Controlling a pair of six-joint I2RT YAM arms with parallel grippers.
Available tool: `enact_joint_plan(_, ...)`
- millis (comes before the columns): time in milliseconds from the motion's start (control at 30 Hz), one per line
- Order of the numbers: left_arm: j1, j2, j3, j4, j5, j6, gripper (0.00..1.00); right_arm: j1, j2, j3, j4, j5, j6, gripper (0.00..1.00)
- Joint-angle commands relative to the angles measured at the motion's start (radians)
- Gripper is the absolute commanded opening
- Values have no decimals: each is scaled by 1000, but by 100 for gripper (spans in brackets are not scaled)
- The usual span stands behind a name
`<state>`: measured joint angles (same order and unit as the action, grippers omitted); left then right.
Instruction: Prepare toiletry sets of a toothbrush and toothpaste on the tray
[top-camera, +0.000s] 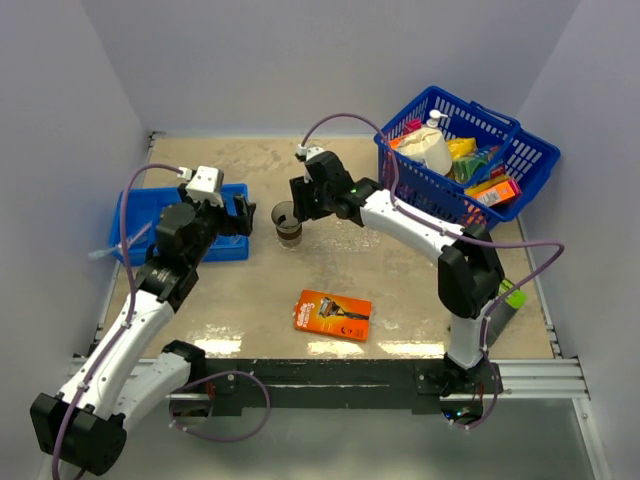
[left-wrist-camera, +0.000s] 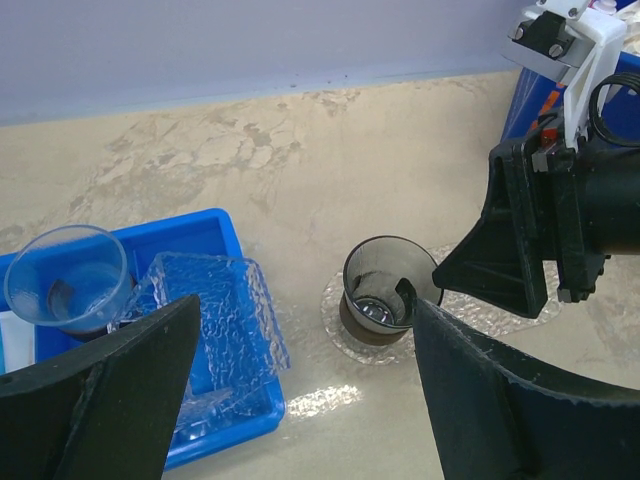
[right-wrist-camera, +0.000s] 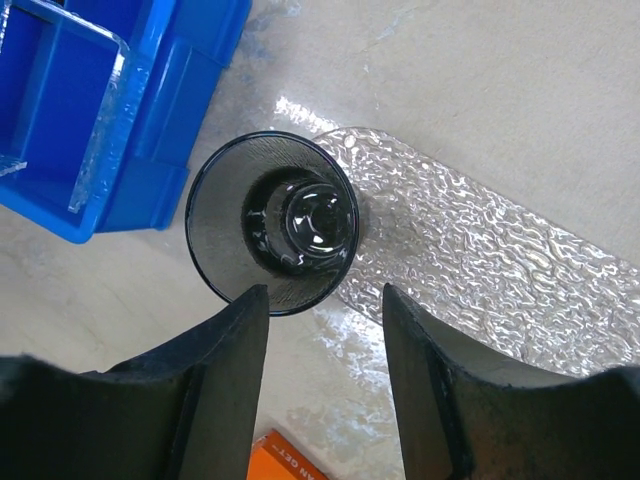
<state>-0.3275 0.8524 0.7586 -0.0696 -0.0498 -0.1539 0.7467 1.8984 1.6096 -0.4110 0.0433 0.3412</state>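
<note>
While left fingers (left-wrist-camera: 100, 400) gape wide, right fingers (right-wrist-camera: 200, 400) stand parted above the tray (right-wrist-camera: 480, 250).

Rt wrist view: tray (right-wrist-camera: 480, 255) runs off rt edge; orange pack (right-wrist-camera: 290, 463) cut by bottom edge. Top view: basket (top-camera: 425, 180) contents too small to ID.

A dark brownish translucent cup (right-wrist-camera: 270, 225) stands upright just ahead of the right end effector (right-wrist-camera: 322, 295), its near rim between the fingertips. The orange razor pack (top-camera: 333, 314) lies flat on the desk (top-camera: 400, 290), well behind that end effector, towards the arm bases. Far to its right sits a blue wire basket (top-camera: 510, 150) holding a white bag (top-camera: 428, 148) and yellow, green and orange packs. The blue compartment bin (top-camera: 140, 210) lies beneath and left of the left end effector (left-wrist-camera: 300, 330), with a clear cup (left-wrist-camera: 68, 275) upright in it.
</note>
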Motion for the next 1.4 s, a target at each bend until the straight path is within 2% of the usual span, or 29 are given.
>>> enact_joint_plan(0,5,2,7,28,11,1,91,13,5,4,46,29,39,51)
enact_joint_plan(400,4,10,8,27,18,1,91,20,65,41,35,75,65,36)
enact_joint_plan(1367,5,31,11,22,39,-4,91,20,133,130,-6,129,47,19)
